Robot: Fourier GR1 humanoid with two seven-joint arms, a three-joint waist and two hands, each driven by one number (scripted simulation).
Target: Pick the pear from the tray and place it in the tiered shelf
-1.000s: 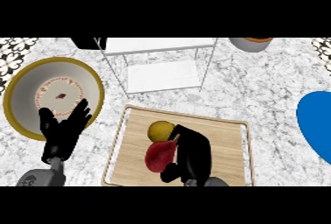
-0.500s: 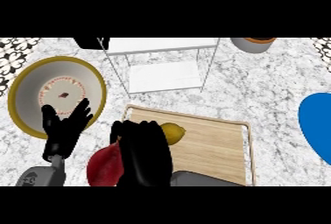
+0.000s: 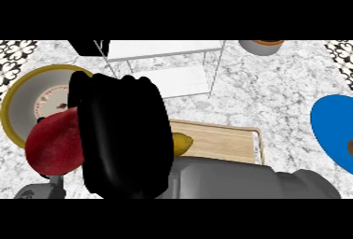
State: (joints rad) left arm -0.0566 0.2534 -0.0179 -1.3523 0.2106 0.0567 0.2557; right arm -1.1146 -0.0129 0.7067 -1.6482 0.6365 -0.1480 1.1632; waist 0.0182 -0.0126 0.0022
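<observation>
Big matte-black right hand (image 3: pixel 124 140), rounded fingers; smooth grey forearm (image 3: pixel 241 179) w/ ringed cuff at wrist.

Marble counter (image 3: pixel 276 88), bearing: wooden tray (image 3: pixel 221 140), white wire shelf (image 3: pixel 165 65), gold-rimmed plate (image 3: pixel 27 100), blue plate (image 3: pixel 334 126), bowl (image 3: pixel 262 45).

Right robot hand (image 3: pixel 124 140) raised, curled round red pear (image 3: pixel 55 144), left of wooden tray (image 3: pixel 221 140); yellow fruit (image 3: pixel 180 144) on tray; tiered shelf (image 3: pixel 169 65) beyond tray.

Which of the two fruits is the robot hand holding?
The red fruit, held up by the right robot hand. The yellow fruit lies on the wooden tray.
</observation>
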